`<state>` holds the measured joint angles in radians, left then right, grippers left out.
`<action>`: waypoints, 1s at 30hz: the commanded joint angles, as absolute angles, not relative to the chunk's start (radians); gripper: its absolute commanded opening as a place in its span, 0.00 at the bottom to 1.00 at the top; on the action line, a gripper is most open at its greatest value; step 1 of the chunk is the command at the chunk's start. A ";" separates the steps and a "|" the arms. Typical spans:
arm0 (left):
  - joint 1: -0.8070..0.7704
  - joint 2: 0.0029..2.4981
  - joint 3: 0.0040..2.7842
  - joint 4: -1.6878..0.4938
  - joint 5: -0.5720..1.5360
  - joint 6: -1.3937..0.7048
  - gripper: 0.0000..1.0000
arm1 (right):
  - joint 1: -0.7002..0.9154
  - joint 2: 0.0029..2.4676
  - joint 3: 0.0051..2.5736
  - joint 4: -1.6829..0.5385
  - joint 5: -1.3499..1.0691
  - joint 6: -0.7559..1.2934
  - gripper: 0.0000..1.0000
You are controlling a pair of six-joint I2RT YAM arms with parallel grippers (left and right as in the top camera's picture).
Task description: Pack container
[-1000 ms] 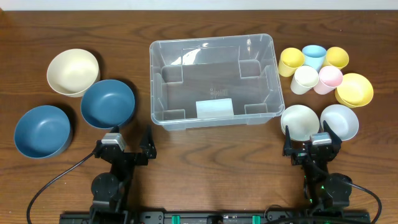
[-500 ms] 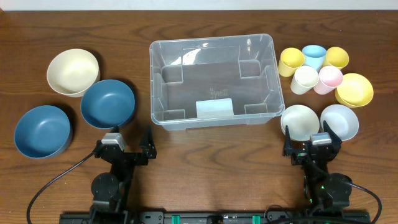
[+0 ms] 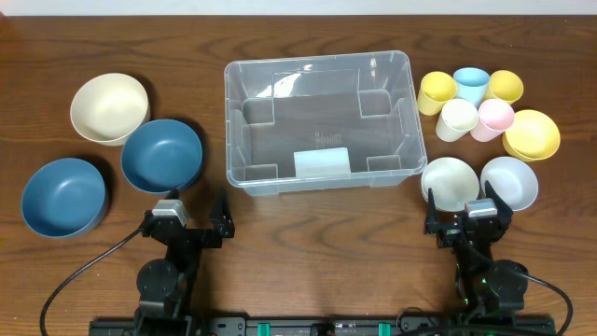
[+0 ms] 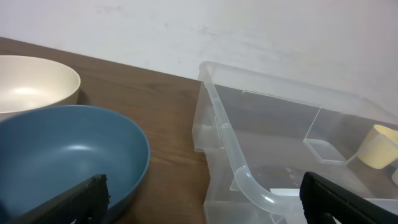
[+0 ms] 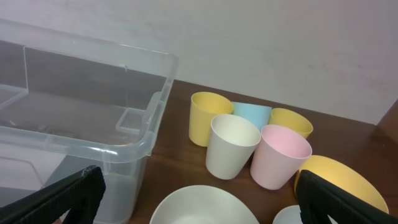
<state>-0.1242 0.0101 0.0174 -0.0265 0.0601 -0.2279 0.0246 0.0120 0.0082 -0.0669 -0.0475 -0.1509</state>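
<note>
My left claw (image 3: 185, 220) is spread wide and holds nothing; its two dark fingertips (image 4: 93, 193) only just enter the bottom corners of the left wrist view. The right claw (image 3: 467, 217) is just as wide and also bare. Both arms sit folded low at the near edge of the surface (image 3: 317, 243), pointing toward the far side. Just ahead of the left claw is a dark blue bowl (image 3: 161, 155), cut off by the lower frame of the wrist view, and the cream bowl (image 3: 109, 108) beyond it runs off the left. A second blue bowl (image 3: 63, 196) shows only from overhead. The container (image 3: 230, 121) stands upright mid-surface between the two groups, with nothing inside. Ahead of the right claw are two white bowls (image 3: 449, 181), then five cups (image 3: 457, 119) and a yellow bowl (image 3: 532, 133), clipped by the wrist frame.
</note>
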 commanded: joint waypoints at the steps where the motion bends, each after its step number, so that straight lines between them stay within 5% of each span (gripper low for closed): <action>1: -0.118 0.004 0.004 -0.067 0.057 -0.207 0.98 | 0.013 0.007 0.006 -0.071 -0.035 -0.152 0.99; 21: -0.118 0.004 0.004 -0.067 0.057 -0.207 0.98 | 0.012 0.007 0.006 -0.039 0.008 -0.148 0.99; 30: -0.118 0.004 0.004 -0.067 0.057 -0.207 0.98 | 0.012 0.012 0.146 0.017 -0.004 0.103 0.99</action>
